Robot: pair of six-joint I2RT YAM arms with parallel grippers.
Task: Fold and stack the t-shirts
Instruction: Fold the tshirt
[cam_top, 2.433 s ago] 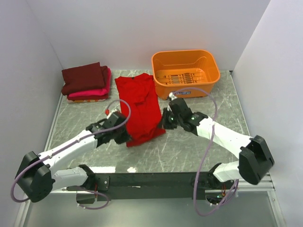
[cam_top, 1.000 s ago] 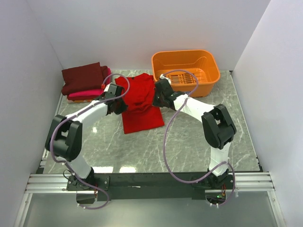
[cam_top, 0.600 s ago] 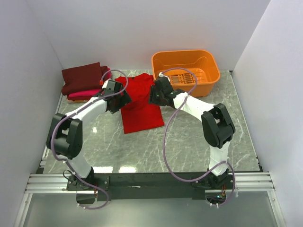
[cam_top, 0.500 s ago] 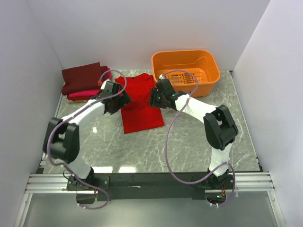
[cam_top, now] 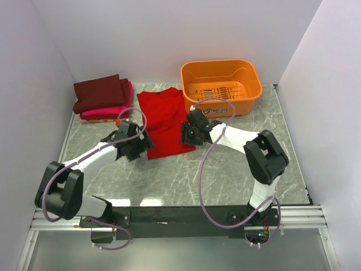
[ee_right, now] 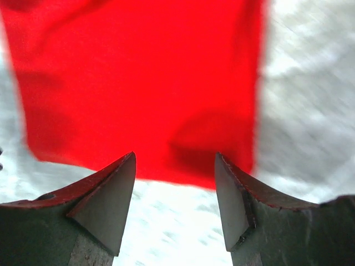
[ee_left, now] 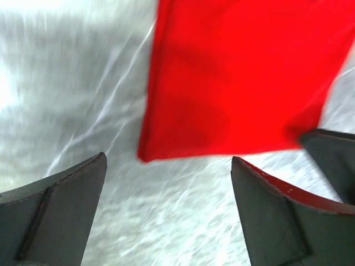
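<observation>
Top external view: orange basket (cam_top: pixel 221 84) sits behind the folded red t-shirt (cam_top: pixel 165 121), with maroon t-shirt (cam_top: pixel 100 91) stacked on pink t-shirt (cam_top: pixel 107 110) far left. Left gripper (cam_top: pixel 140 147) and right gripper (cam_top: pixel 185 134) gape empty at the red one's near corners. Marble table (cam_top: pixel 225 169), white walls (cam_top: pixel 141 34).

The left arm (cam_top: pixel 93 158) and the right arm (cam_top: pixel 234 137) have white links and round black joints. A thin lilac cable (cam_top: pixel 199 175) loops along each one. The left gripper (ee_left: pixel 167 158) and the right gripper (ee_right: pixel 175 155) have dark grey, wedge-shaped fingers (ee_right: pixel 100 216) with reddish edges.
</observation>
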